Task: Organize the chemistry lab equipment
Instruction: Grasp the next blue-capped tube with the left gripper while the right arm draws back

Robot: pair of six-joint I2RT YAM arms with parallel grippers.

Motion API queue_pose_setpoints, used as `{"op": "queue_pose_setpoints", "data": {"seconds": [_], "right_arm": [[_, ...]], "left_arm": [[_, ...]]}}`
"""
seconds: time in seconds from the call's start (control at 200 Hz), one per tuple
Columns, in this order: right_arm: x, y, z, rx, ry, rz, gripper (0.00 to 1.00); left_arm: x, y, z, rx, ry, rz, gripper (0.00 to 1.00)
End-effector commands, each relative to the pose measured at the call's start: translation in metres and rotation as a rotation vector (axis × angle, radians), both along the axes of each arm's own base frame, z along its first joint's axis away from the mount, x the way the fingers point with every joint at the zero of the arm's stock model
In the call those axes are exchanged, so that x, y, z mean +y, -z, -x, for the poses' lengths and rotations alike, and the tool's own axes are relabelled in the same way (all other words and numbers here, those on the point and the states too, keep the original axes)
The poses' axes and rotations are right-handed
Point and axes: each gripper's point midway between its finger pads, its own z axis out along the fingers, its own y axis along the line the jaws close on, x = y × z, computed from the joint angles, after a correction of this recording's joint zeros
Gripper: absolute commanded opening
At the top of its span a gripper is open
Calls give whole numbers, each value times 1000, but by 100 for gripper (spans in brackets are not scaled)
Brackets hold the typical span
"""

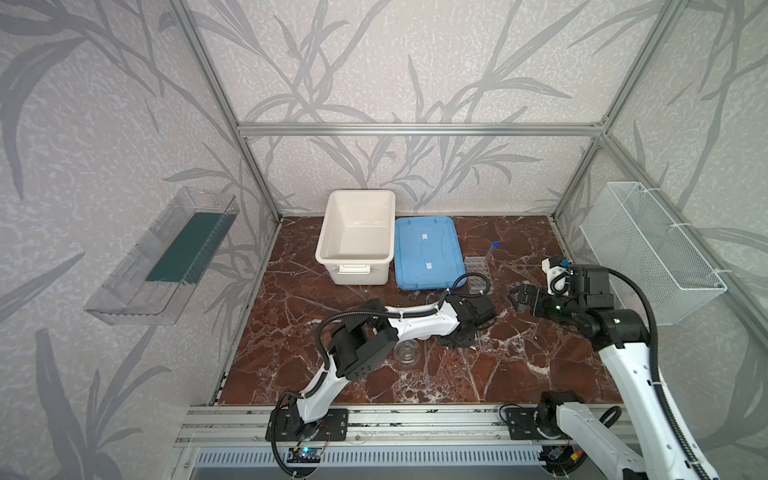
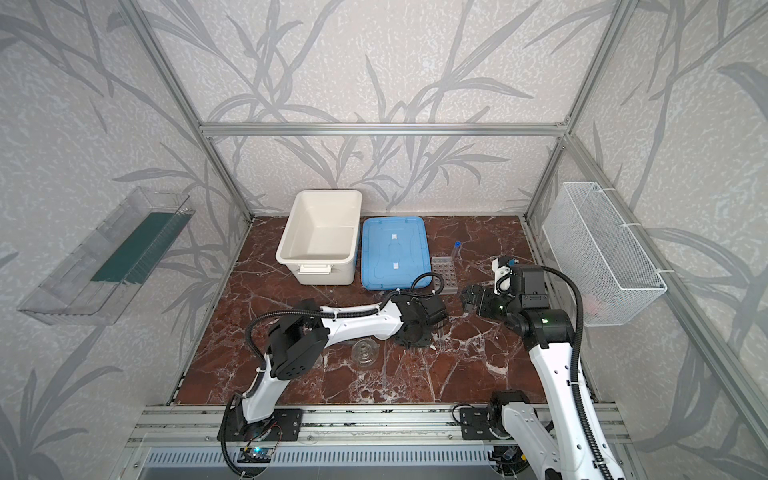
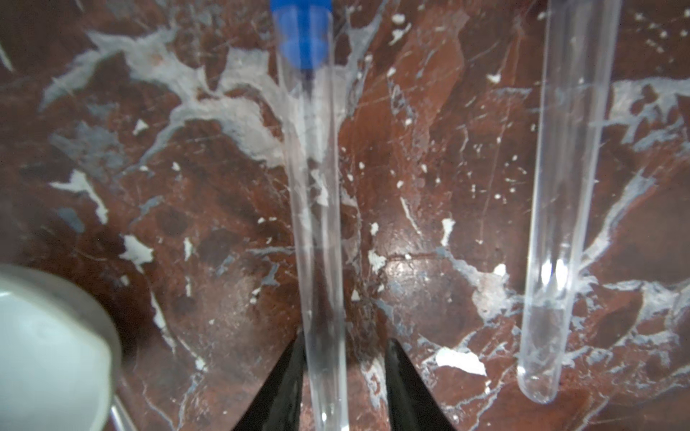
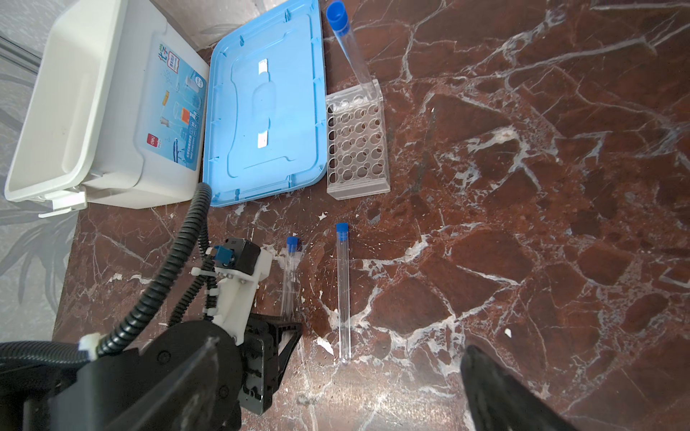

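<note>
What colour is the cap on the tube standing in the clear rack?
Blue; the cap shows best in the right wrist view.

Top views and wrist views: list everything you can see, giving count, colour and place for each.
table: one, red-brown marble, floor of the cell.
tub: one, white, open, at the back of the table.
lid: one, blue, flat, right of the tub.
rack: one, clear, right of the lid.
standing test tube: one, clear, blue cap, tilted in the rack's far corner.
lying test tubes: two, clear, blue caps, side by side in front of the rack.
round white object: one, blurred, near the lying test tubes.
glass vessel: one, clear, front middle.
shelf: one, clear with green insert, left wall.
wire basket: one, white, right wall.
left hand: black, open astride one of the lying test tubes.
right hand: black, open, right of the rack.
</note>
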Motion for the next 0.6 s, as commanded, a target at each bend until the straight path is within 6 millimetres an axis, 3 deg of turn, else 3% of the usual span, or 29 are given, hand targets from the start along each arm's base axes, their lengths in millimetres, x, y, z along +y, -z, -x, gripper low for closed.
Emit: {"op": "queue_pose_setpoints", "data": {"seconds": [0.0, 0.315, 0.4, 0.595], "right_arm": [[-4, -2, 0, -25, 13, 11, 100], [-6, -3, 0, -44, 33, 10, 100], [-5, -4, 0, -56, 38, -3, 100], [-5, 0, -1, -59, 47, -18, 100]], "left_arm": [[2, 0, -2, -18, -1, -25, 37], [14, 3, -4, -14, -12, -77, 25], [16, -1, -6, -28, -14, -78, 18], [20, -14, -12, -61, -4, -67, 13]]}}
